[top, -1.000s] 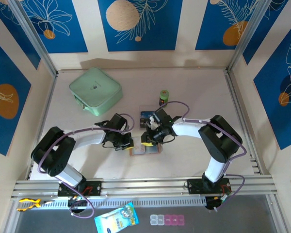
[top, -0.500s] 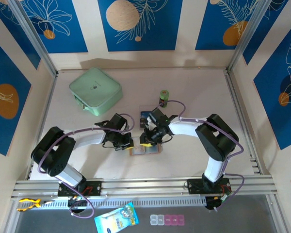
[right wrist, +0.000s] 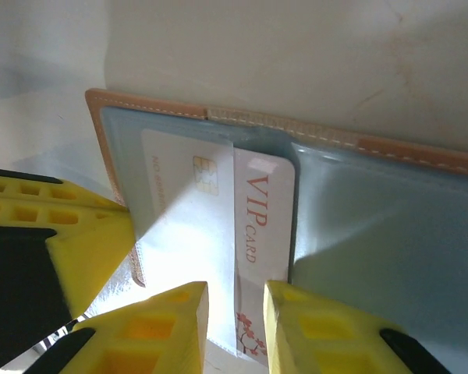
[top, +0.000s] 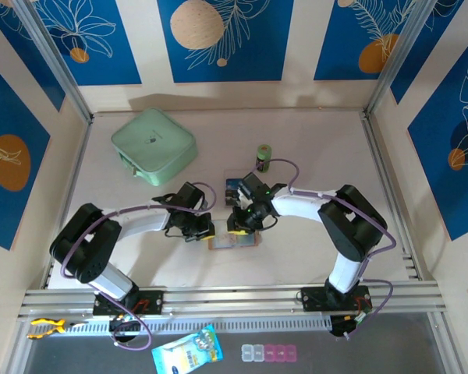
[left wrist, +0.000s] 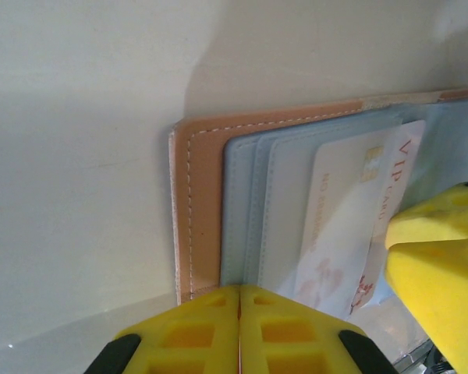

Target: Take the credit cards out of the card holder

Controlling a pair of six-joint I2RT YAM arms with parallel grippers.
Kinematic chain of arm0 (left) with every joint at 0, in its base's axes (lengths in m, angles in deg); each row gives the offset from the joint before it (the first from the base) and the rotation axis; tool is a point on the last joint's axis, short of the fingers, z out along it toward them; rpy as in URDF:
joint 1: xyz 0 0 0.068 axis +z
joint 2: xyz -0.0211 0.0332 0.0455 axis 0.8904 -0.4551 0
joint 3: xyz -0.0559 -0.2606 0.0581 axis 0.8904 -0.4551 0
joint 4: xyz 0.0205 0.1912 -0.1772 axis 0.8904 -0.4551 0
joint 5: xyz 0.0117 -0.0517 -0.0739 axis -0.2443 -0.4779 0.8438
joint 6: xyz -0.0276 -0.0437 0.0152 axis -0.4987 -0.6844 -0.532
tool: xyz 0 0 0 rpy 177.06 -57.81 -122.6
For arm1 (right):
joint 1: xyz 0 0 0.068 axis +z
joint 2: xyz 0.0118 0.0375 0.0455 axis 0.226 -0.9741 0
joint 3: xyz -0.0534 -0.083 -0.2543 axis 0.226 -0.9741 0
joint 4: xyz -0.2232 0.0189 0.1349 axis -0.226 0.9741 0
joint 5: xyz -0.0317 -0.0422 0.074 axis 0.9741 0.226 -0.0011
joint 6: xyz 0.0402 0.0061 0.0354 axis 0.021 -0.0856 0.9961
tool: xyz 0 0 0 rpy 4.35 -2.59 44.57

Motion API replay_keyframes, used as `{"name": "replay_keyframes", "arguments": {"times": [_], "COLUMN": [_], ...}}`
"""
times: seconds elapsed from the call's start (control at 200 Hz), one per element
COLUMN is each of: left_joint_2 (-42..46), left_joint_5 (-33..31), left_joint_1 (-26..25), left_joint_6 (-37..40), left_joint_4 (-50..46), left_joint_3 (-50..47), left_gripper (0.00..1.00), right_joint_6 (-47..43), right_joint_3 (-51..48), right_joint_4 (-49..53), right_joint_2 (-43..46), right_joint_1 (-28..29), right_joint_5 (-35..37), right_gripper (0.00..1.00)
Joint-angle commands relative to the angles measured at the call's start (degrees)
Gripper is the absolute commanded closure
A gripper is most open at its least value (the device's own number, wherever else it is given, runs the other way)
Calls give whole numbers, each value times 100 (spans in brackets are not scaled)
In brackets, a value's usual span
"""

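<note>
Left pincer [left wrist: 239,312]: jaws together, tips at the tan edge of the card holder [left wrist: 195,210].
Right pincer [right wrist: 234,327]: jaws slightly apart, straddling the near end of the VIP card [right wrist: 261,218].
Card holder: lies open on the table [top: 312,140], between the two pincers.
Sleeves [right wrist: 374,234]: one holds two pale credit cards [right wrist: 179,210], overlapping.
Far left: mint-green case [top: 154,146], closed.
</note>
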Motion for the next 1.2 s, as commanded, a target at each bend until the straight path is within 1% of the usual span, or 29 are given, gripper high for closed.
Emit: {"name": "replay_keyframes", "arguments": {"times": [0.0, 0.22, 0.5, 0.71, 0.88, 1.195], "left_joint_2": [223, 210, -154, -302, -290, -386], "left_joint_5": [-22, 130, 226, 157, -113, -178], "left_joint_1": [41, -50, -278, -297, -286, -282], "left_joint_6": [158, 138, -1, -19, 81, 155], "left_joint_4": [-264, -260, 19, 105, -124, -216], "left_joint_3": [249, 449, 500, 315, 269, 261], "left_gripper": [92, 92, 93, 94, 96, 96], "right_joint_6": [-64, 15, 77, 67, 58, 113], "right_joint_3": [7, -118, -200, -242, -279, -374], "right_joint_4": [81, -24, -100, -95, -164, -471], "right_joint_2": [258, 309, 270, 246, 191, -54], "right_joint_1": [32, -27, -93, -139, -189, -234], "right_joint_5": [37, -72, -141, -157, -248, -558], "right_gripper": [74, 74, 74, 72, 72, 72]}}
